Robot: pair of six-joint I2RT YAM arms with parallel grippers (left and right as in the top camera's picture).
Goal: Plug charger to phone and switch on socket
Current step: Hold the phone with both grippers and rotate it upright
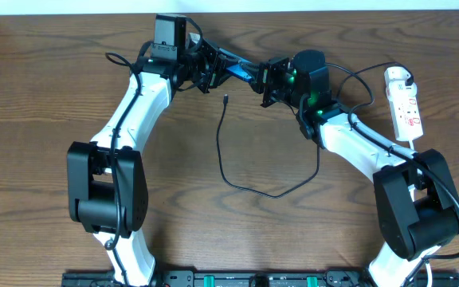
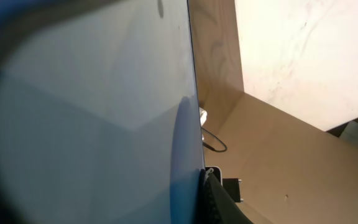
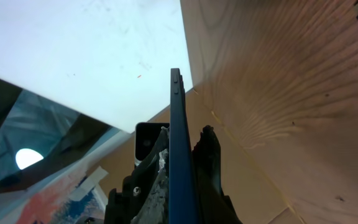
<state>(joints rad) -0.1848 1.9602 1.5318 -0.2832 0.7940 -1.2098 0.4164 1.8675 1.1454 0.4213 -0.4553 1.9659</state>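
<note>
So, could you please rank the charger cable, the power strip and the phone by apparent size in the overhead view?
Largest: charger cable, widest span though thin.
Next: power strip.
Smallest-looking: phone, but only a blue sliver shows, so its rank is unsure.

One phone [image 1: 236,69], one charger [image 1: 217,151], one socket [image 1: 406,108]

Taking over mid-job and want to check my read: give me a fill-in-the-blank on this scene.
1. The right gripper is shut on the edge of the ___.
2. The charger has its connector tip lying unplugged on the ___.
3. The socket lies on the robot's ___ side.
Missing words: phone; table; right.
</note>
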